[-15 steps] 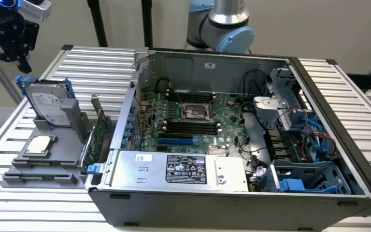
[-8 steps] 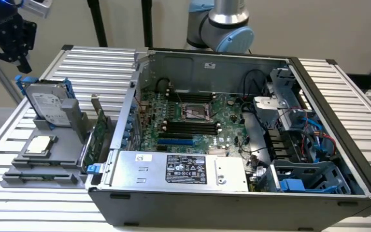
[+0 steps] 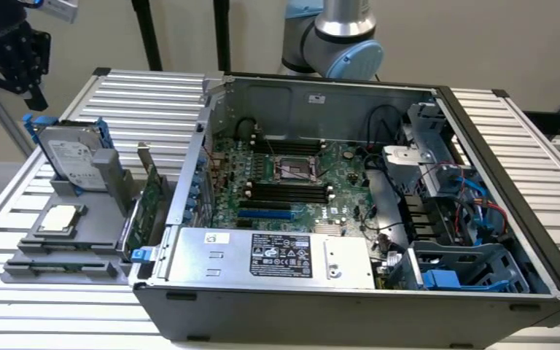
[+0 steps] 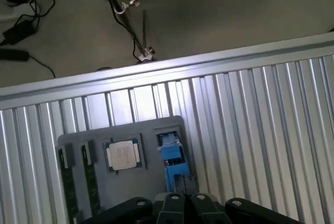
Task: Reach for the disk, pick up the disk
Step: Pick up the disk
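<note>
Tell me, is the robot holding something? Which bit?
Nothing. The black gripper hovers above the flat silver-grey disk in its blue plastic frame, not touching.

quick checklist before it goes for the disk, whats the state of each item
1. Disk upright in the grey holder: ok.
2. Disk's top edge free, nothing over it: ok.
3. Gripper touching the disk: not ok, it is above the disk and apart from it.
4. Chip apart from the disk, lying flat in its own recess: ok.
5. Disk loose enough in the holder to lift: cannot tell.
</note>
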`<state>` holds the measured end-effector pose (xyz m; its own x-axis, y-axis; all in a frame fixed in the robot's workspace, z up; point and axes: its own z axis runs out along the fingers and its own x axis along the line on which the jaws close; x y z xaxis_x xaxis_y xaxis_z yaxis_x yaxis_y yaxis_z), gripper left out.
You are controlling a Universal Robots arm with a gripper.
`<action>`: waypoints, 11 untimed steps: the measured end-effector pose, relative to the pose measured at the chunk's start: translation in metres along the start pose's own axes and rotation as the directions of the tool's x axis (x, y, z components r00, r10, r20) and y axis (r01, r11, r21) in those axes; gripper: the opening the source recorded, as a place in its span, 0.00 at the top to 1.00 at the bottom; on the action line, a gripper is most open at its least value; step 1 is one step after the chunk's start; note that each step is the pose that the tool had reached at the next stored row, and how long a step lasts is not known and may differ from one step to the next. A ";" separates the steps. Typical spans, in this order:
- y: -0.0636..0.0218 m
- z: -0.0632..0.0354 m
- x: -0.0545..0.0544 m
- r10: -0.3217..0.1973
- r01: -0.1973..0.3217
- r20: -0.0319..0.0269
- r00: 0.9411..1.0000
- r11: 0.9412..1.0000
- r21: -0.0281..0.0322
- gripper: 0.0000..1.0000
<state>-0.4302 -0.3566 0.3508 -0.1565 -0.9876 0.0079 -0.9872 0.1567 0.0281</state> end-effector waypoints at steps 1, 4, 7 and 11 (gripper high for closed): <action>0.0000 0.0000 0.000 -0.018 0.018 -0.001 1.000 1.000 0.000 0.89; 0.0000 0.0000 0.000 -0.072 0.072 -0.002 0.997 0.997 0.001 0.89; 0.0001 0.0002 0.000 -0.125 0.125 -0.004 0.992 0.992 0.001 0.89; 0.0011 0.0005 0.000 -0.169 0.169 -0.005 0.986 0.986 0.001 0.89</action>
<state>-0.4313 -0.3566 0.3503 0.0127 -0.9999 0.0084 -0.9995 -0.0125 0.0277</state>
